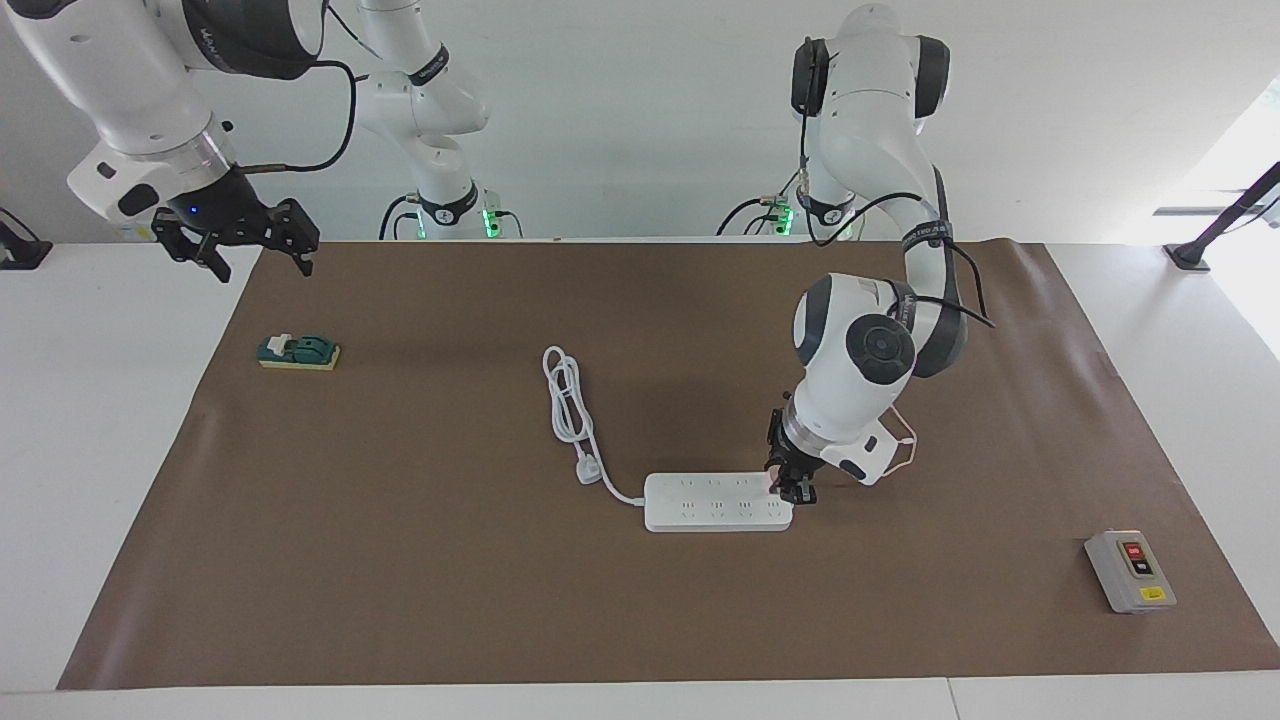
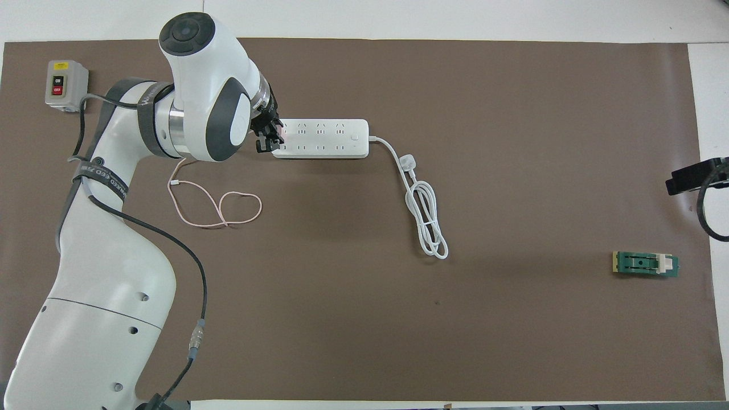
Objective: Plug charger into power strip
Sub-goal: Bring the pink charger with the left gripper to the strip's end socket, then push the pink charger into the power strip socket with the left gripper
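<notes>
The white power strip [image 1: 715, 503] [image 2: 322, 138] lies flat mid-table on the brown mat. My left gripper [image 1: 790, 490] [image 2: 270, 136] is down at the strip's end toward the left arm's side, shut on the small pink charger [image 2: 280, 131]. The charger sits against the strip's top at its end socket; its prongs are hidden. Its thin pink cable [image 2: 216, 208] [image 1: 905, 440] loops on the mat nearer to the robots. My right gripper [image 1: 262, 268] [image 2: 696, 177] waits open in the air over the mat's edge at the right arm's end.
The strip's thick white cord [image 1: 570, 400] [image 2: 424, 222] lies coiled nearer to the robots, ending in a white three-pin plug [image 1: 590, 470] [image 2: 409, 163]. A grey box with red and black buttons [image 1: 1130, 570] [image 2: 65, 85] and a green block [image 1: 298, 352] [image 2: 646, 263] lie at the mat's two ends.
</notes>
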